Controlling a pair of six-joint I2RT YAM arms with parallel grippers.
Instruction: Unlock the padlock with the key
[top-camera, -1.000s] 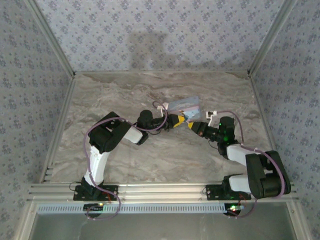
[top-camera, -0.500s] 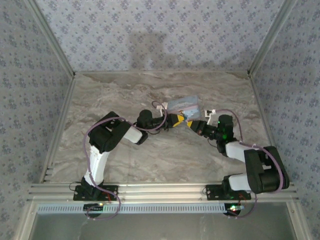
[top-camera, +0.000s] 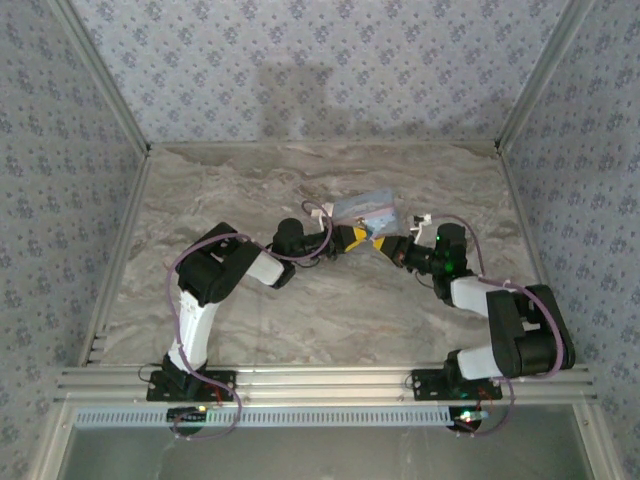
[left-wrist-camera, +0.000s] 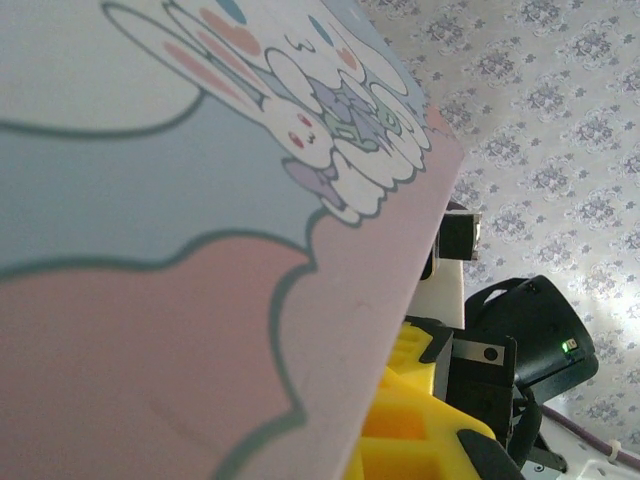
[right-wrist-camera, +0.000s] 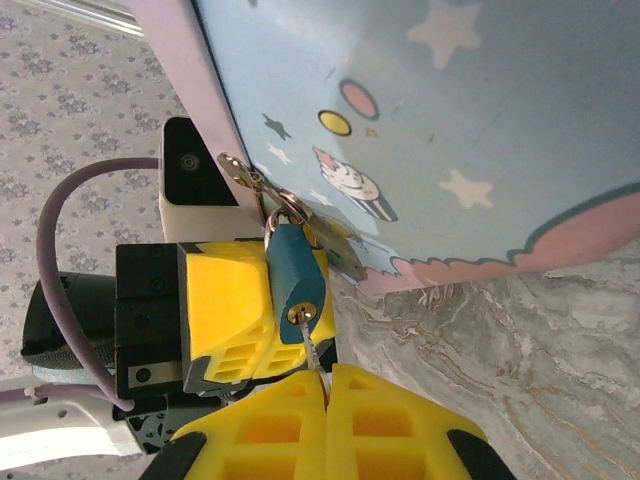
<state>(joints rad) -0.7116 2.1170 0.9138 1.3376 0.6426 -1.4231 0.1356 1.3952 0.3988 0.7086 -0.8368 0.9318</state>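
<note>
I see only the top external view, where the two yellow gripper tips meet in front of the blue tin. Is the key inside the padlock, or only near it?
Observer: Inside. The right wrist view shows the key standing in the keyhole at the bottom of the padlock.
Operator: Who holds the key?
Observer: The right gripper, its yellow fingertips pressed together on it.
Operator: And the padlock?
Observer: The left gripper seems closed beside its blue body; one yellow finger lies against its side.
</note>
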